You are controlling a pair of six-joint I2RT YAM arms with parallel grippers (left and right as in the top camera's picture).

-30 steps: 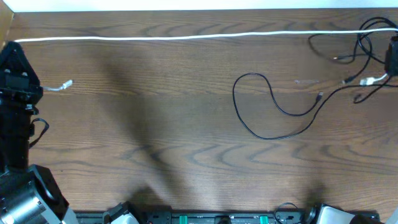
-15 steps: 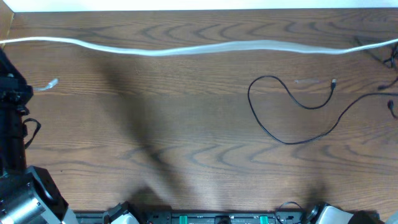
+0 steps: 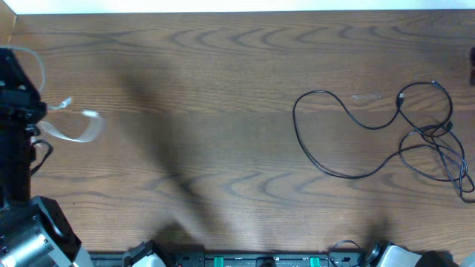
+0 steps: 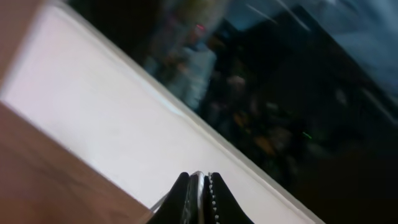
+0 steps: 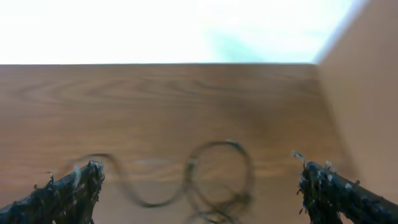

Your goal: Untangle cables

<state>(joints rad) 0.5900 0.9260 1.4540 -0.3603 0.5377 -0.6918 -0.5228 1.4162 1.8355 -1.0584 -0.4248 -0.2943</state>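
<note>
A white cable (image 3: 78,127) swings in a blurred loop over the table's left side, beside my left gripper (image 3: 37,110). The left wrist view shows that gripper (image 4: 200,182) shut on a thin strip of the white cable. A black cable (image 3: 334,137) curves over the right half of the table and ends in a loose tangle (image 3: 438,148) near the right edge. In the right wrist view my right gripper (image 5: 199,167) stands wide open above the blurred black cable (image 5: 214,180), with nothing between its fingers (image 5: 74,190).
The wooden table (image 3: 223,148) has a pale edge along the back. A raised wooden side stands at the right in the right wrist view (image 5: 367,93). Arm bases and their hardware line the front edge (image 3: 260,259).
The right gripper has opened and let go. The white cable, stretched across the back of the table, has sprung left into a loop. The black cable has dropped into a heap at the right.
</note>
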